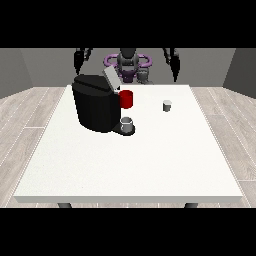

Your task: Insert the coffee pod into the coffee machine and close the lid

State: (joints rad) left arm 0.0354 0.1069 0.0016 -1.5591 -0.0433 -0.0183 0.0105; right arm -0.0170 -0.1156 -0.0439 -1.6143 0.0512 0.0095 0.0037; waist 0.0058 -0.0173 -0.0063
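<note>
Item one: a large white rectangular table [125,170], on which all items below are set. Item two: a squat black coffee machine [96,107], placed on the table's far portion toward the view's left, its grey lid [110,79] tilted up and open above the top. A red cylindrical part [127,99] is seen at the machine's side facing the view's right, and a small grey cup [127,125] is seated on the black base plate beneath it. Item three: a small pale grey cylindrical coffee pod [167,105], standing upright on the table, well apart from the machine toward the view's right, untouched. Item four: the hand at the view's left [80,58], raised above the far table edge, nothing held; how its fingers lie cannot be told. Item five: the hand at the view's right [172,59], likewise raised, nothing held, finger state not discernible. The task is judged not yet begun. Risks noted: the light pod could be tipped or pushed away if approached off-centre; the cup or the raised lid could be struck by an arm carried low past the machine; the lid could be shut on a pod seated crooked, if released before alignment with the opening.
</note>
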